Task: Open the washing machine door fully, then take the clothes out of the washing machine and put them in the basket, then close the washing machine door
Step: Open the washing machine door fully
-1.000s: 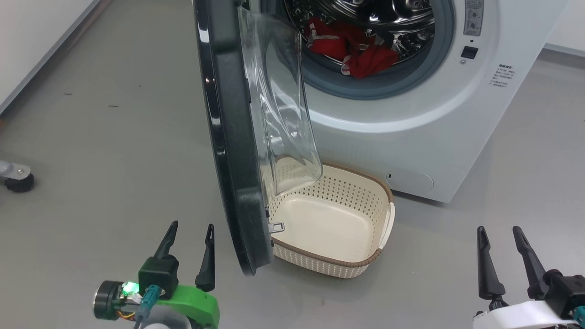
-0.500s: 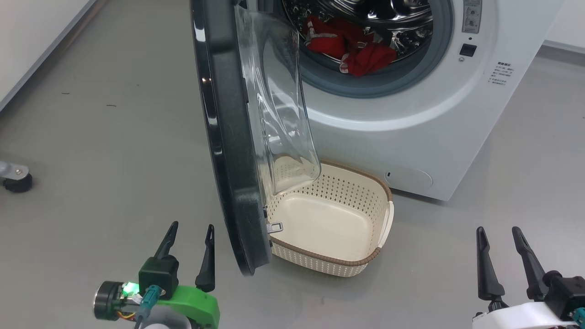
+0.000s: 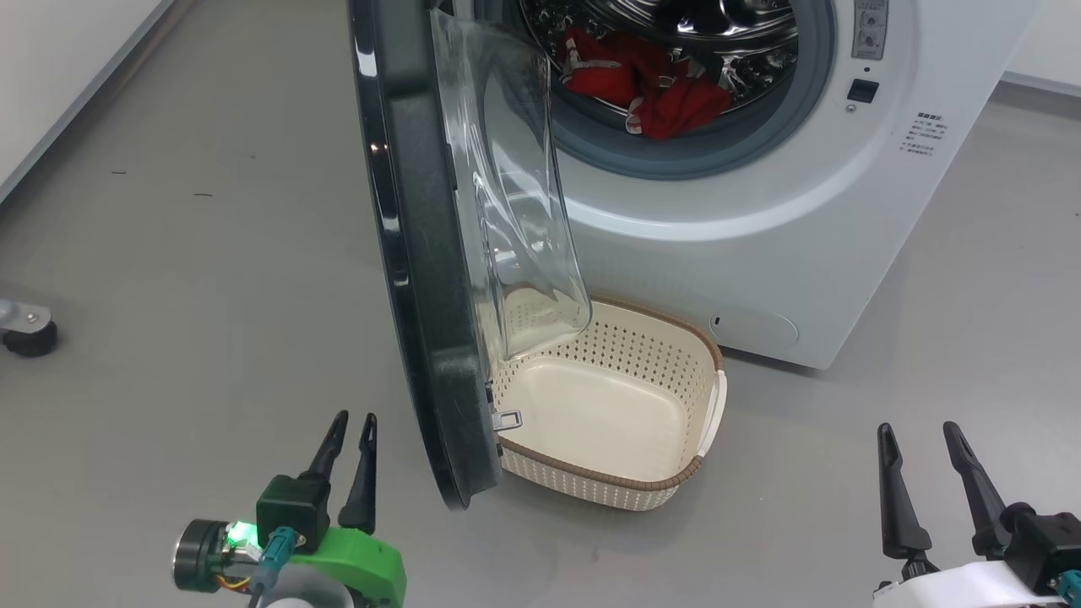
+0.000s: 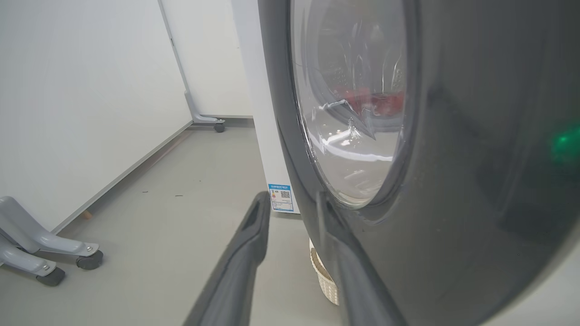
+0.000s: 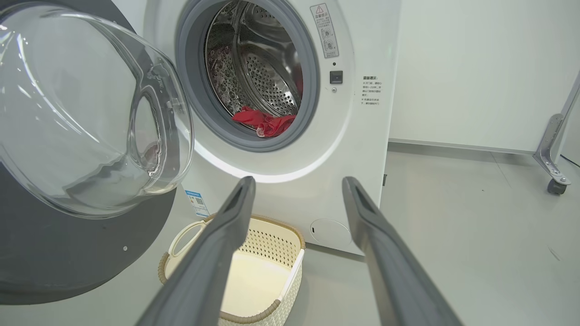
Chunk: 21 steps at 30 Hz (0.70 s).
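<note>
White washing machine (image 3: 760,219), front-loading, standing on a grey floor; its steel drum (image 3: 743,34) is exposed behind a grey rubber gasket (image 3: 676,160).

Washing machine door (image 3: 422,279): swung out roughly square to the cabinet, so judged only part open. It will likely handle as a rigid, fairly heavy hinged piece. The glossy black rim looks slippery to pinch, so a flat push on the outer face or a hook behind the free edge seems safer. The clear glass bowl (image 3: 515,194) is best left alone.

Basket (image 3: 591,494): cream perforated plastic, empty, on the floor just before the cabinet, with its left end under the door. It is probably light and stiff, and may skid if knocked.

Clothes (image 3: 667,93): red fabric with white trim, heaped at the drum's front lip just behind the gasket. They look soft, light and limp. A pinch on a raised fold at the top of the heap should lift them, though trailing cloth may drag on the gasket.

Right gripper (image 3: 918,429): low at the right, well apart from the machine, fingers spread wide, empty.

Left gripper (image 3: 353,420): just beside the door's outer face, fingers narrowly apart with nothing between them. Whether the nearer finger touches the rim cannot be told.
</note>
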Tool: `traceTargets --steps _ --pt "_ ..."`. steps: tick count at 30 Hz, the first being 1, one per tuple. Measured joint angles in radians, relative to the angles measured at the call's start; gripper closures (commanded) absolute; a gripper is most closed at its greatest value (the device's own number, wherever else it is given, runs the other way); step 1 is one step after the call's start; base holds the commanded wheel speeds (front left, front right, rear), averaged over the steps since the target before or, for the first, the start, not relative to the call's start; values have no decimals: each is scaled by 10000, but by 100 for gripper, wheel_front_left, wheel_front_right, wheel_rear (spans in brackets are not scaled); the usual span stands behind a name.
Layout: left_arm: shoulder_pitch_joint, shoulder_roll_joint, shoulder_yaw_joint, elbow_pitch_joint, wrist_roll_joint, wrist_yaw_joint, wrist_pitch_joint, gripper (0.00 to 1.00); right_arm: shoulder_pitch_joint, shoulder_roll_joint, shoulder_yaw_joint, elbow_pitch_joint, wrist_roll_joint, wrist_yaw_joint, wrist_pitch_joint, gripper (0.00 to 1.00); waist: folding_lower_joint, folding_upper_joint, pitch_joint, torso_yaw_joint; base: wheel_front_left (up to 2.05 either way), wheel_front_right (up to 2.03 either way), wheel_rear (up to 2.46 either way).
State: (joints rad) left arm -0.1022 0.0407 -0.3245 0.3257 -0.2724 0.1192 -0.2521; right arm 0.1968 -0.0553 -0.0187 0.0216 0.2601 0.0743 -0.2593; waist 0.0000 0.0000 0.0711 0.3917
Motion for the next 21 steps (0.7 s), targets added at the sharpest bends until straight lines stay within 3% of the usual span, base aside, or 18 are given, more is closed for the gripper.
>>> traceTargets --steps 1,11,21 --pt "0 0 -2 0 -2 0 0 100 0 4 -8 2 -2 48 0 0 0 0 0 0 0 0 0" --pt "-19 2 349 -489 -15 0 0 100 1 104 -38 79 -86 169 0 0 0 0 -8 39 0 0 0" --pt "-940 -12 1271 -3400 240 0 -12 100 15 150 -92 144 -165 244 0 0 0 0 -90 122 0 0 0"
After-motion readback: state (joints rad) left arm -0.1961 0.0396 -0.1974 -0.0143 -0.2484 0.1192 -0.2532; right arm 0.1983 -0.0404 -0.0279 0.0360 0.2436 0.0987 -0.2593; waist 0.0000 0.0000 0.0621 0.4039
